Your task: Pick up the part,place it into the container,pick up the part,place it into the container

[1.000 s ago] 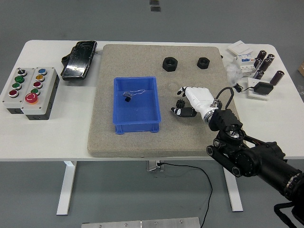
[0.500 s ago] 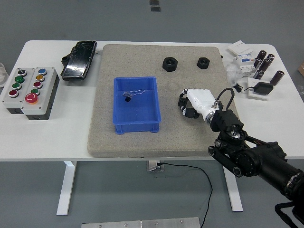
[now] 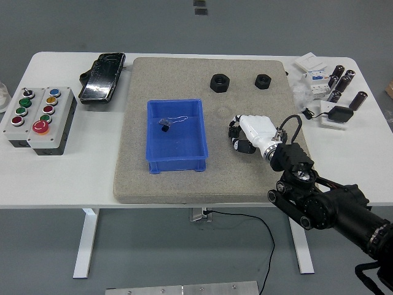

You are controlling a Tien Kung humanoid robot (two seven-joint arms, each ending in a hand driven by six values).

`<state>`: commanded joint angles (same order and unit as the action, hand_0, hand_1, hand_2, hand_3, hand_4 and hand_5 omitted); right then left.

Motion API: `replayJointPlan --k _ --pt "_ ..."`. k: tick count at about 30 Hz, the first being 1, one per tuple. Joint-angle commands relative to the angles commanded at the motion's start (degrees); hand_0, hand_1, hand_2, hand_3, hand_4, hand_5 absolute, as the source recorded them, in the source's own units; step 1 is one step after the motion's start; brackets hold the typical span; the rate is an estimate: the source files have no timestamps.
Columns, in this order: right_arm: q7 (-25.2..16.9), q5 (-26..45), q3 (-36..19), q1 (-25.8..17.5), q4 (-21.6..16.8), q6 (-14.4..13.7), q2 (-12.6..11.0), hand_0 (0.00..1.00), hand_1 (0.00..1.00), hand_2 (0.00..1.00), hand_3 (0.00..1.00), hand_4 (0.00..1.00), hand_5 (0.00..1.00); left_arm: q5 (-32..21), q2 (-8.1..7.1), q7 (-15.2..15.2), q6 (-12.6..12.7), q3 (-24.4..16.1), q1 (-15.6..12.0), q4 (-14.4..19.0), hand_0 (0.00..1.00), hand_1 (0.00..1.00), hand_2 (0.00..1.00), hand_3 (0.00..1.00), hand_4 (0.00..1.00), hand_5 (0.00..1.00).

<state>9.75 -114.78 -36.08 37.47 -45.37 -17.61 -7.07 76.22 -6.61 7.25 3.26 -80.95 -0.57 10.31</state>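
While our white right hand [image 3: 245, 134] hovers beside the blue plastic container [image 3: 176, 136], its fingers curl, closing on a small black part.

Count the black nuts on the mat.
2. The larger nut and the smaller nut both sit near the far edge of the mat, right of centre. The right hand hides no other.
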Motion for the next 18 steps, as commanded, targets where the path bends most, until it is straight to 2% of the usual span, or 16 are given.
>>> replayJointPlan --k 9,13,18 --pt "-0.2 0.3 -0.6 0.1 -0.7 -0.7 -0.3 0.438 0.561 0.537 0.627 0.480 0.052 0.0 0.11 0.0 0.0 0.0 -0.1 0.0 0.675 0.684 0.647 0.703 0.717 0.286" --pt "0.1 -0.2 -1.9 0.7 -4.1 -0.9 -0.8 0.438 0.565 0.538 0.633 0.482 0.043 -0.1 0.09 0.0 0.1 0.1 -0.2 0.0 0.675 0.685 0.648 0.701 0.717 0.285" --pt "0.5 -0.2 -0.6 2.9 -8.7 -1.0 -1.1 0.437 0.566 0.538 0.636 0.494 0.038 -0.1 0.20 0.1 0.1 0.2 -0.4 0.0 0.675 0.684 0.647 0.702 0.717 0.285"
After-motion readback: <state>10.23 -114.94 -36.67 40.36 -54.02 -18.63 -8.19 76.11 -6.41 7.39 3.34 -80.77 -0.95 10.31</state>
